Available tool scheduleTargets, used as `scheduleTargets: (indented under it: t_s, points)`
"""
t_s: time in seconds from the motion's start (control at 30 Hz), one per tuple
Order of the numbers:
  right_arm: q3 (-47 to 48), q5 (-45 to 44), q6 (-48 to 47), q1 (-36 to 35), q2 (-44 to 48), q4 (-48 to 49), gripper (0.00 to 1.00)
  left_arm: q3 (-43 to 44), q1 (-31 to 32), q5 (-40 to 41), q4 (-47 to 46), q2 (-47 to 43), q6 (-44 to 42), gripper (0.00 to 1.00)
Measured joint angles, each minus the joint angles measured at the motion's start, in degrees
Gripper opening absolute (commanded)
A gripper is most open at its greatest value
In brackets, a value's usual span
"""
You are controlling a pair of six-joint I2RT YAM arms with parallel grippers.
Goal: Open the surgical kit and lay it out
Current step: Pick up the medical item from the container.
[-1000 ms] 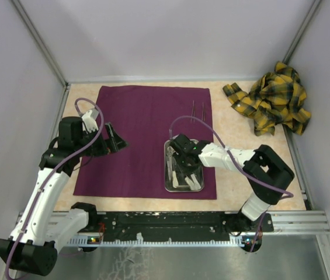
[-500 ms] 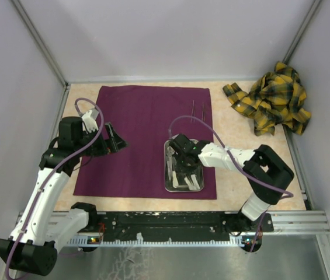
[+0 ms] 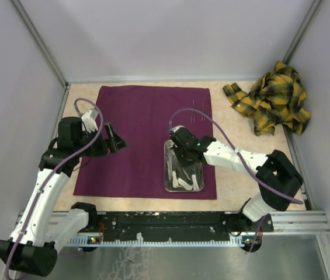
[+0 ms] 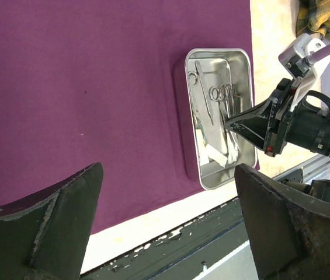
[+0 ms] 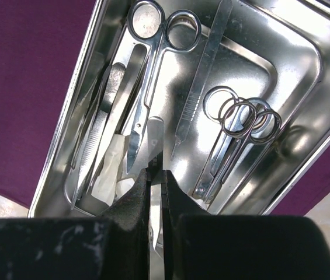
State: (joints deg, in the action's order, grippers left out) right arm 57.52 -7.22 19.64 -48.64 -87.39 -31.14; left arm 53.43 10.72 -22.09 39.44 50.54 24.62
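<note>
The dark purple cloth (image 3: 141, 122) lies spread flat, with the shiny steel tray (image 3: 166, 169) on its near right part. In the right wrist view the tray (image 5: 296, 55) holds scissors (image 5: 153, 70), a scalpel handle (image 5: 202, 81), two ring-handled instruments (image 5: 240, 131), tweezers (image 5: 94, 140) and white pieces (image 5: 109, 169). My right gripper (image 5: 157, 181) is over the tray, shut on a thin flat steel instrument (image 5: 156, 137). My left gripper (image 3: 117, 140) is open and empty above the cloth's left part. The left wrist view shows the tray (image 4: 217, 53) and cloth (image 4: 94, 87).
Two thin metal instruments (image 3: 198, 109) lie on the cloth's far right corner. A crumpled yellow plaid cloth (image 3: 273, 99) sits at the back right. White walls enclose the table on three sides, and a black rail (image 3: 170, 221) runs along the near edge.
My right gripper has shifted slightly toward the tray's far end, and its elbow has swung right. The left arm has not moved.
</note>
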Motion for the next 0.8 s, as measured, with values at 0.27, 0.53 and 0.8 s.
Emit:
scheduleTargets:
  t_s: [0.27, 0.53, 0.8]
  points:
    - [0.0, 3.4, 0.7, 1.8, 2.2, -0.1, 0.00, 0.0, 0.0, 0.0, 0.0, -0.3, 0.0, 1.00]
    - [-0.1, 10.3, 2.5, 7.0, 5.4, 2.1, 0.00, 0.0, 0.0, 0.0, 0.0, -0.4, 0.0, 1.00]
    - [-2.7, 18.8, 5.7, 8.0, 7.6, 6.8, 0.00, -1.7, 0.0, -3.8, -1.7, -0.5, 1.8, 0.96]
